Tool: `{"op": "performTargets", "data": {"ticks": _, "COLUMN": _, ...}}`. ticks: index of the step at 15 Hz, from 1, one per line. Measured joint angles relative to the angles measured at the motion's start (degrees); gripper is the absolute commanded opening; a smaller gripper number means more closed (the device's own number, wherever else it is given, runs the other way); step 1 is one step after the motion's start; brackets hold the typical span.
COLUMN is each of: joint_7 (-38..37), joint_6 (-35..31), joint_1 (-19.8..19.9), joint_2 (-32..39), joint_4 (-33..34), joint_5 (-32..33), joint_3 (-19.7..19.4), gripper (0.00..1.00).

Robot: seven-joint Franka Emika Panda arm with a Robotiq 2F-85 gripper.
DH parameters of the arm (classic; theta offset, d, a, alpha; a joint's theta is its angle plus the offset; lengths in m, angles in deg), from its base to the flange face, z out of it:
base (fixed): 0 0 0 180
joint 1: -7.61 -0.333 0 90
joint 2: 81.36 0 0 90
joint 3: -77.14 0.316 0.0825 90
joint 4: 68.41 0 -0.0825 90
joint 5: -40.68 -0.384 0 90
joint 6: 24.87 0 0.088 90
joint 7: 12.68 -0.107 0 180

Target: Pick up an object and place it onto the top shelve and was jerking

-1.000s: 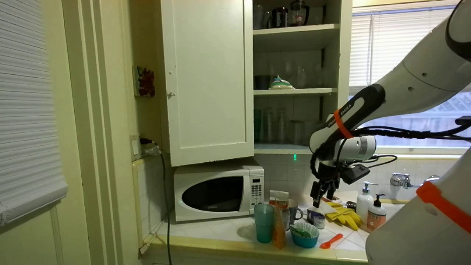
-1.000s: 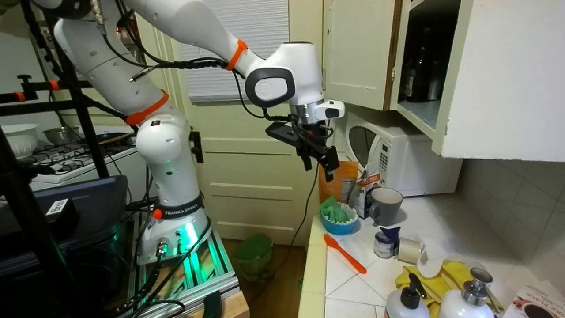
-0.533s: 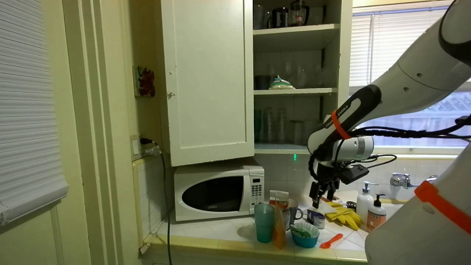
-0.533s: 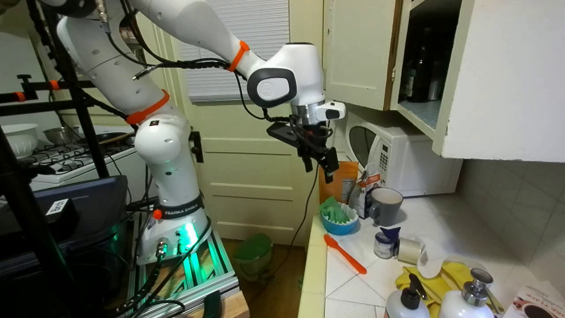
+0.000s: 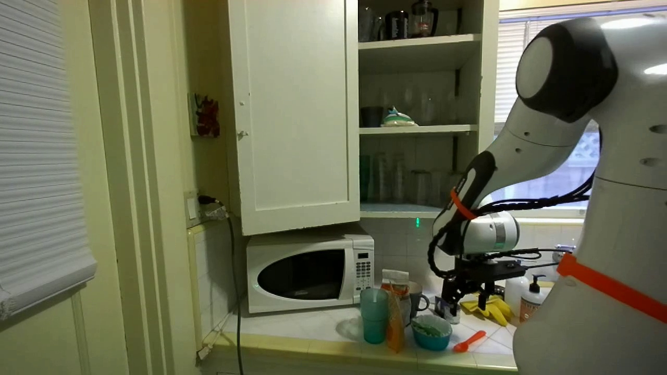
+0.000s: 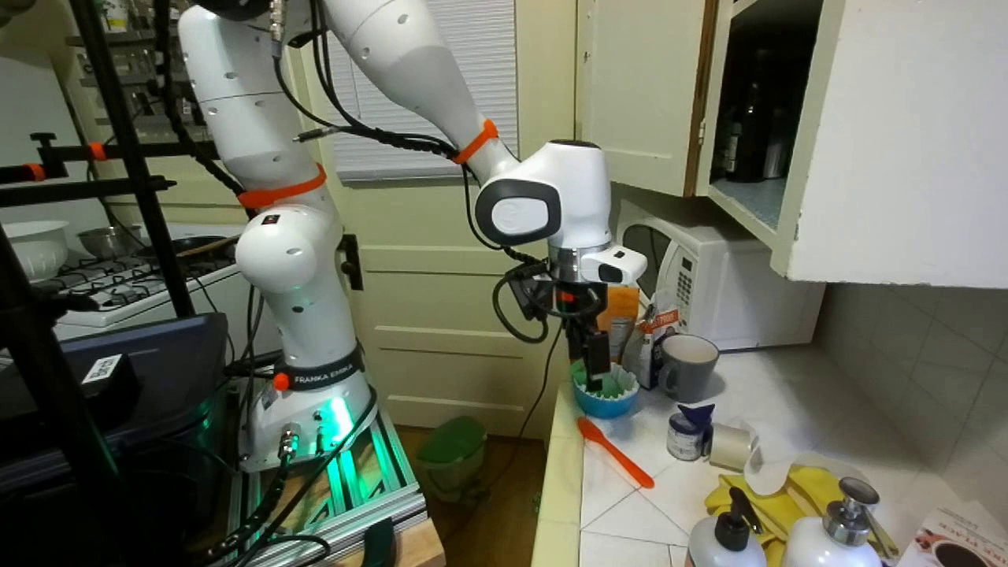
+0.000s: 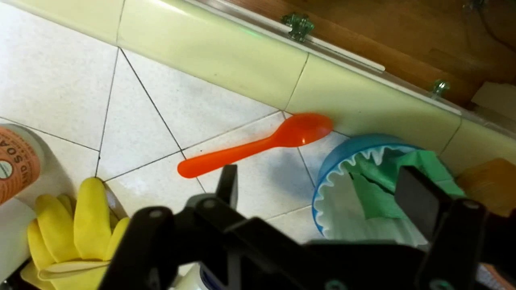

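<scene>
The small blue bowl (image 7: 336, 156) stands upright on the counter near its front edge. It holds a white ruffled liner and a folded green piece, and shows in both exterior views (image 5: 431, 341) (image 6: 603, 406). My gripper (image 7: 322, 187) is open and empty in the wrist view. Its right finger overlaps the bowl; its left finger is over bare tile by the spoon handle. In both exterior views the gripper (image 5: 467, 307) (image 6: 592, 372) points down; it hangs above the counter near the bowl, and touches neither. The top shelf (image 5: 419, 42) is in the open cabinet.
An orange spoon (image 7: 258, 149) lies beside the bowl. A teal tumbler (image 5: 374, 316), orange bag (image 5: 394, 333), grey mug (image 6: 694, 370) and small can (image 6: 685, 439) stand close by. Yellow gloves (image 7: 76, 229) and soap bottles (image 6: 728, 539) are further along. The cabinet door (image 5: 299, 114) hangs open above the microwave (image 5: 310, 276).
My arm has come down, and the gripper is lower and nearer the bowl. It has turned from tilted to pointing more straight down. The bowl and counter things have not moved.
</scene>
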Motion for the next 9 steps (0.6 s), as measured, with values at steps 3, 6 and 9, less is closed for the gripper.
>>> {"op": "performTargets", "data": {"ticks": 3, "joint_7": -1.25, "joint_6": -4.55, "joint_1": -0.01, "joint_2": 5.98, "joint_4": 1.96, "joint_5": -3.94, "joint_3": 0.33, "gripper": 1.0}}
{"op": "performTargets", "data": {"ticks": 6, "joint_7": -1.21, "joint_6": -10.33, "joint_1": 0.01, "joint_2": 10.73, "joint_4": 3.18, "joint_5": -7.71, "joint_3": 1.16, "gripper": 1.0}}
{"op": "performTargets", "data": {"ticks": 9, "joint_7": 0.17, "joint_6": -14.94, "joint_1": -0.01, "joint_2": 14.01, "joint_4": 3.85, "joint_5": -12.96, "joint_3": 2.76, "gripper": 0.99}}
